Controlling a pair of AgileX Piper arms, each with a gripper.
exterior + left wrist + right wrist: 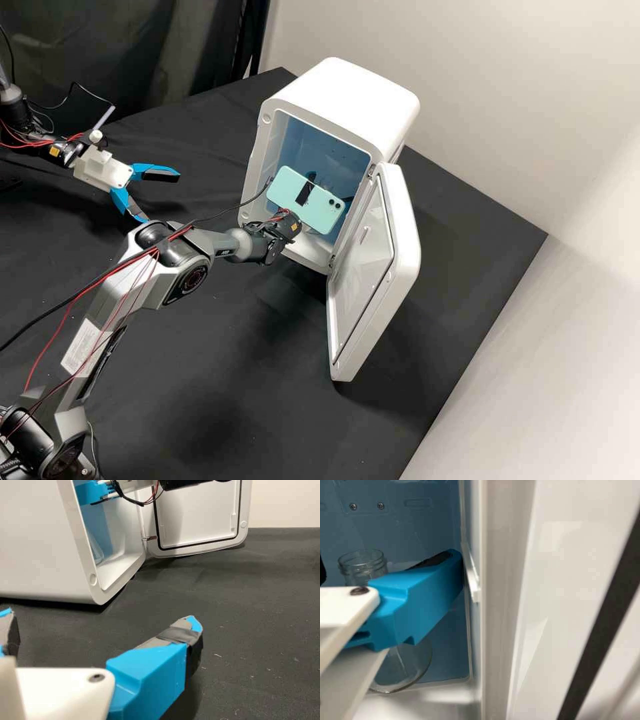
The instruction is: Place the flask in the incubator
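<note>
A black tabletop [220, 387] is spread beneath the left tool [160, 197] and runs well out ahead of it and to either side. Its cloth cover is creased in soft folds. A few pale specks [216, 655] are scattered on the cloth just ahead of the tool. Behind the tool and off to its side, a dark curtain [133, 47] is hung past the tabletop's edge. Well ahead of the tool a white wall [520, 87] is seen, and a pale surface [573, 373] is met beyond the tabletop's edge there.

From my feed the flask [361, 566] looks clear glass, the incubator [347, 93] glossy white plastic — bench cover [220, 373] is matt black cloth.
</note>
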